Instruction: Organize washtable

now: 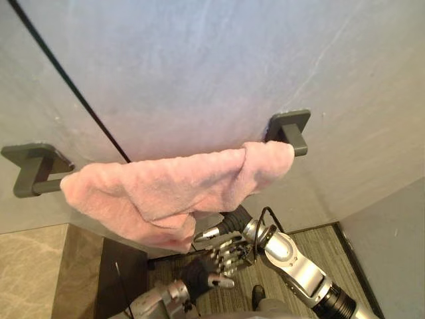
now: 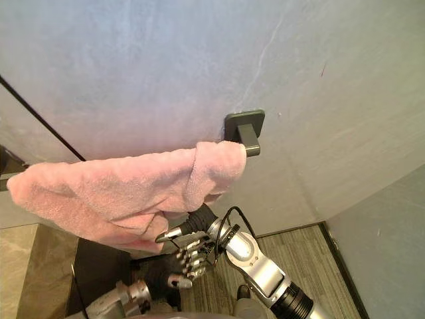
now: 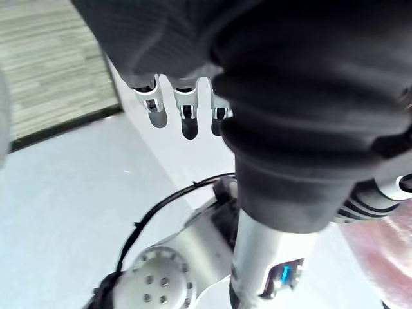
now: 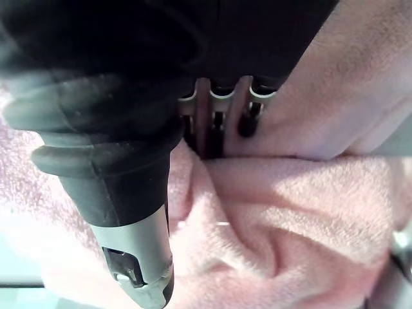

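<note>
A pink towel (image 1: 166,189) hangs bunched over a dark grey towel bar on the wall, between the bar's left mount (image 1: 30,166) and right mount (image 1: 289,126). My right hand (image 1: 232,220) reaches up under the towel's lower edge. In the right wrist view its fingers (image 4: 219,106) lie straight and press into a fold of the towel (image 4: 290,212), while the thumb (image 1: 209,232) sticks out to the side, clear of the cloth. Just below it my left hand (image 1: 222,259) hovers with relaxed fingers (image 3: 187,119) and holds nothing.
The pale grey wall (image 1: 219,60) rises close ahead, with a thin black line (image 1: 66,73) running down it. A beige stone surface (image 1: 33,266) lies at lower left beside a dark panel (image 1: 123,272). Striped flooring (image 1: 319,246) shows below.
</note>
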Controlling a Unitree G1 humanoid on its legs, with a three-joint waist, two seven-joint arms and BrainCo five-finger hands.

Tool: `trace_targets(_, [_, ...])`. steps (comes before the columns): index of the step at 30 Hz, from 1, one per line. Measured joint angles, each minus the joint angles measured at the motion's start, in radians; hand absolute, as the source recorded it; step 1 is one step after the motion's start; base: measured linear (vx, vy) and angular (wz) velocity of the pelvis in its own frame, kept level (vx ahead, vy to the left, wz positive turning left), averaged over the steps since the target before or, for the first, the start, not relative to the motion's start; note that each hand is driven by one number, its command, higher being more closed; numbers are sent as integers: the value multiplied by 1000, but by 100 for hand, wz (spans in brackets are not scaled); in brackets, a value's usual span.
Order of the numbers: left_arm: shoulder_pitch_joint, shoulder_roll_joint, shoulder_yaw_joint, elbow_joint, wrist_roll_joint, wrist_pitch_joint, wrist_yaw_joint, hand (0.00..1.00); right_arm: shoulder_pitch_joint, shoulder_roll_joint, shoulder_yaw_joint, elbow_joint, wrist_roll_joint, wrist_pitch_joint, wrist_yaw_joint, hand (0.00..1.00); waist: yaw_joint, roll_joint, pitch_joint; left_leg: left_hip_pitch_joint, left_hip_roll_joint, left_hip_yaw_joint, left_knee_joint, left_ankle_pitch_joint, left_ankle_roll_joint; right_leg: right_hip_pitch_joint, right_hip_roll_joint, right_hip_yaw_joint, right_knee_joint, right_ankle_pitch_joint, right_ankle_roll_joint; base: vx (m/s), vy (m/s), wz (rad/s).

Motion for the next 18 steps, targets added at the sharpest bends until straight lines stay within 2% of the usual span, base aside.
trace_targets(4, [-29,-154,2,77,6,-25,42,0,51,34,-33,0,0,5,-36,0,0,3,-20,12,-7,-14,-6,0,1,3,-7,-2,21,-20,-2,-87,28,3])
trace_targets(6, [-23,-195,2,115,32,-30,59,0,89,44,-46,0,-1,8,-45,0,0,4,-38,14,-5,-16,-6,0,1,2,-6,-12,25,-36,-2,-80,3,13])
trace_targets(11, [27,-271,44,200,129,-30,65,0,160,59,-83,8,-7,13,-58,0,3,15,-86,14,-3,-20,-6,2,1,1,-6,-16,29,-37,-3,-18,0,3])
trace_targets(18, [33,-302,89,254,201,-30,83,0,202,89,-102,53,-42,34,-55,0,4,7,-106,11,-4,-33,-6,3,1,1,-6,-20,27,-36,-3,4,0,1])
